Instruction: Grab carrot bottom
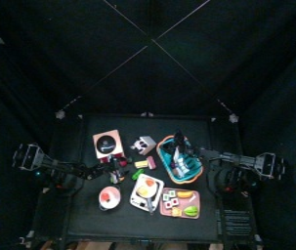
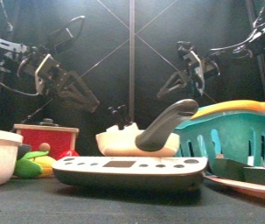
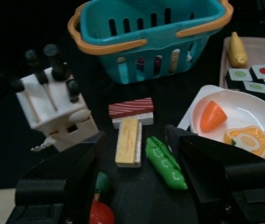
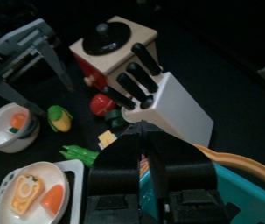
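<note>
Your left gripper point(image 3: 141, 159) hangs spread and empty above the tabletop. Your right gripper point(image 4: 156, 149) shows a narrow gap, holding nothing, by the basket point(image 4: 246, 201). The carrot bottom point(image 3: 212, 115) lies in the frying pan, beside the egg point(image 3: 246, 138).

The blue basket point(image 3: 146, 35) is looking like smooth moulded plastic with a soft sheen, its orange rim included. The white knife block point(image 3: 55, 109) is showing a matt, painted-wood look, its black handles glossy. The white frying pan is gleaming like glazed plastic. The green pea pod point(image 3: 166, 163) is shining smooth and plasticky. The table point(image 3: 6, 149) is appearing matt black. The carrot bottom point(image 3: 212, 115) is looking smooth and orange.
</note>
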Robot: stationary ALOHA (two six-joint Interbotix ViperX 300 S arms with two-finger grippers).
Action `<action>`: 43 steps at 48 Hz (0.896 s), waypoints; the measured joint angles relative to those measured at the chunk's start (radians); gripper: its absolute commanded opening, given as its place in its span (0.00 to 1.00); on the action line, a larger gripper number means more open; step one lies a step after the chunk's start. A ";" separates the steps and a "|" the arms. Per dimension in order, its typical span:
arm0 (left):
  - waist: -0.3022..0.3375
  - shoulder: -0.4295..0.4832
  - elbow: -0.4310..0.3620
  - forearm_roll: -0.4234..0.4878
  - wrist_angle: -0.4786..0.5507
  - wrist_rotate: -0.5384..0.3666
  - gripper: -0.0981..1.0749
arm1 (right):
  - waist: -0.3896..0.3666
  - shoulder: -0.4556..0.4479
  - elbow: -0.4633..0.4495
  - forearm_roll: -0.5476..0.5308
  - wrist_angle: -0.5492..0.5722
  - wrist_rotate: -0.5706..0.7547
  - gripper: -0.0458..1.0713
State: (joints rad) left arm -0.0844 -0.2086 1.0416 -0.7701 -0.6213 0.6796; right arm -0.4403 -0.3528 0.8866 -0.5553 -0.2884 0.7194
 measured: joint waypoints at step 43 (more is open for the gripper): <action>0.009 0.077 -0.084 -0.043 -0.032 -0.003 0.87 | 0.218 -0.219 0.112 0.172 -0.044 0.014 0.42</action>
State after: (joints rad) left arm -0.0752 -0.1319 0.9572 -0.8130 -0.6535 0.6765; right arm -0.2224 -0.5722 0.9986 -0.3835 -0.3329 0.7332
